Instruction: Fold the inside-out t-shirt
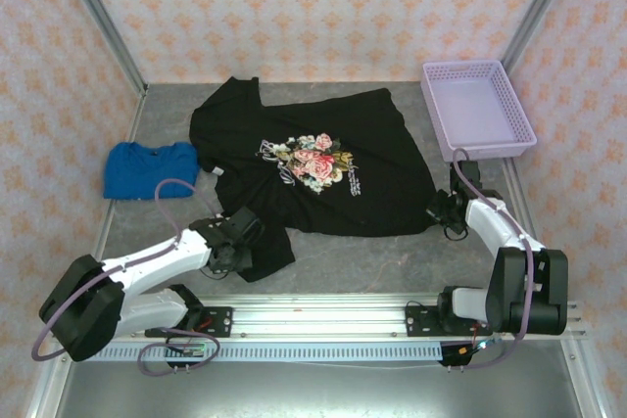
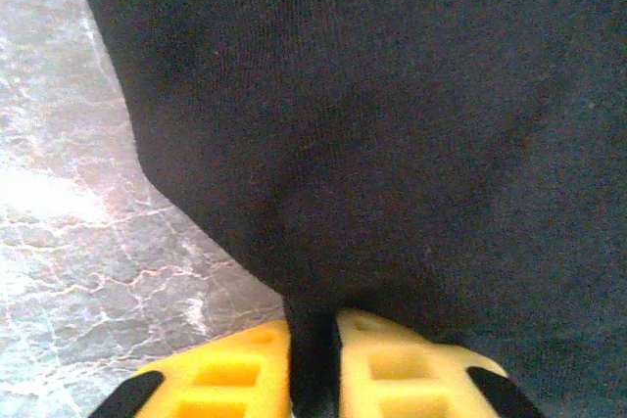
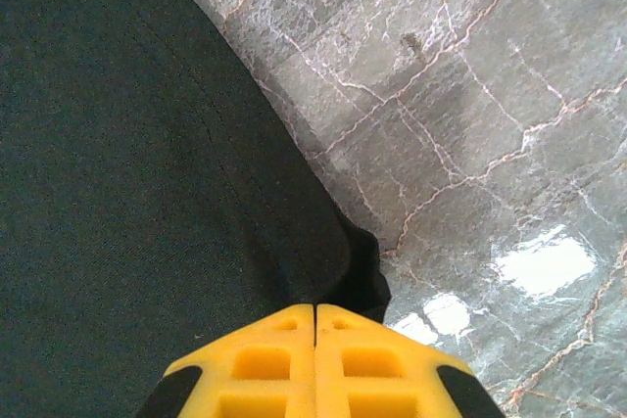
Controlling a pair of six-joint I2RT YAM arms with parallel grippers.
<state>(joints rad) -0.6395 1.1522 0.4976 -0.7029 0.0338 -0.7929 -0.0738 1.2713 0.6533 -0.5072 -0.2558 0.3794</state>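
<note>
Left pincer [image 2: 313, 332] is closing on a fold of the shirt [image 1: 372, 134], with black cloth between its yellow fingers [image 2: 225, 379]. Right pincer [image 3: 315, 312] is pressed together, a shirt corner puckered at its tips and, by the look of it, caught there. You hold the near edge at one end and are closing on it at the other. The shirt's long axis runs crosswise, from one pincer to the other, and the rest of it spreads away beyond both. Each arm is nearest its own end, so the fold likely carries this edge forward.

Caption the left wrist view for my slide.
Left gripper closing on a fold of black t-shirt above grey table.
</note>
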